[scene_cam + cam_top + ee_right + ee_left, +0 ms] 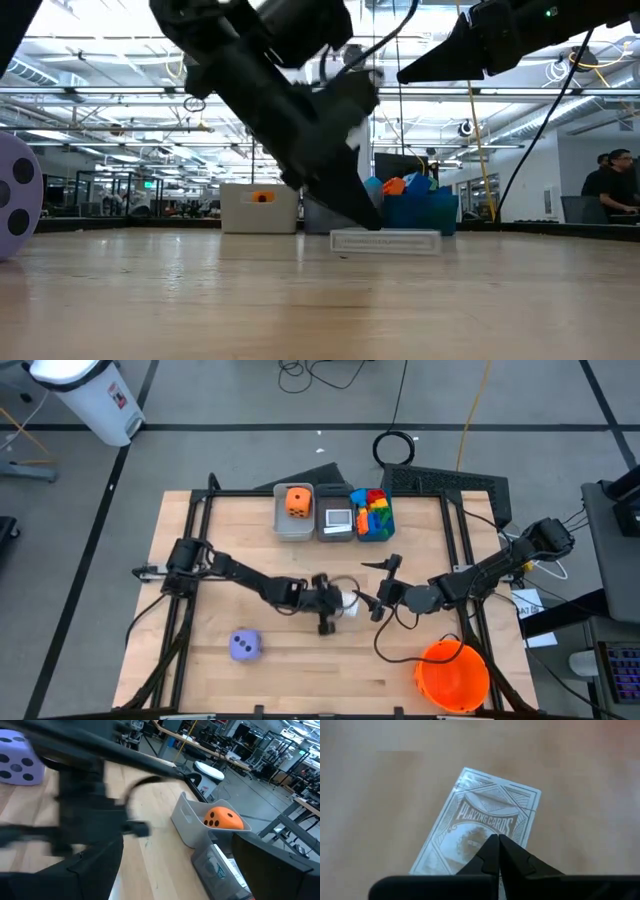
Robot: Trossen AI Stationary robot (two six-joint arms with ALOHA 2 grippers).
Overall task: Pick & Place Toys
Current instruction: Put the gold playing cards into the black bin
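A white playing-card box (485,820) lies flat on the table at mid table (349,602). My left gripper (498,840) is shut, with its tips down on the box. My right gripper (378,588) hangs open just right of it, above the table, touching nothing. A purple die (245,646) rests on the table near the front left. An orange die (297,501) sits in the left grey bin. Cards (337,518) lie in the middle bin, and coloured blocks (372,510) fill the blue bin. My left gripper meets the card box's printed top face (487,827) with its shut fingertips (372,224), near one end of the box. The fingers slant down from the table's left. Nothing is between them. The box (385,241) lies flat on the table.
The three bins (325,530) stand in a row at the far edge. A big orange bucket (452,675) stands at the front right corner. A black frame (200,510) runs round the table. Bare wood lies between the purple die and the bucket.
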